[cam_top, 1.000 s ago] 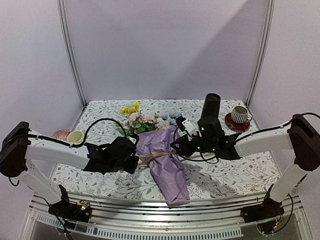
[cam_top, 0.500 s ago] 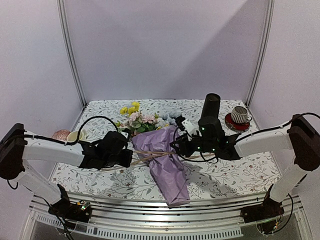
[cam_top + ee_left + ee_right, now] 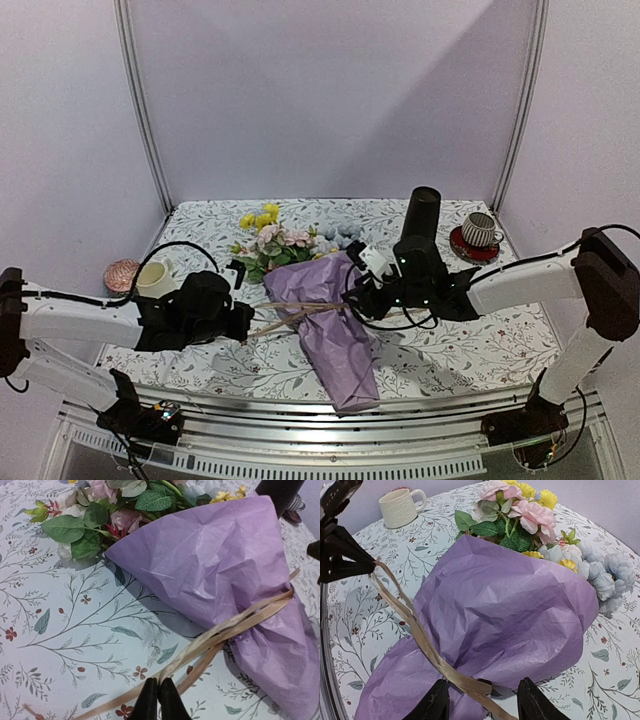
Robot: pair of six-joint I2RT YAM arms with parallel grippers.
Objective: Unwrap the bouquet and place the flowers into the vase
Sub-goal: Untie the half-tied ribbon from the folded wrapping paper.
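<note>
Well, my left end effector (image 3: 159, 700) is clenched on the tan raffia string (image 3: 220, 632). I should pull steadily leftward, low along the floral-cloth counter (image 3: 200, 370), so the knot slips. The crinkled purple paper bouquet (image 3: 335, 330) lies just right of it. My right end effector (image 3: 482, 702) sits released astride its tied waist, with the tall black vase (image 3: 421, 212) beyond.

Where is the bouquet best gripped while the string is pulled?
Grip the bouquet at its tied waist, coming from above on the right. It lies flat and the string pinches it narrowest there, so the right fingers can likely span it; the left gripper holds the string opposite.
</note>
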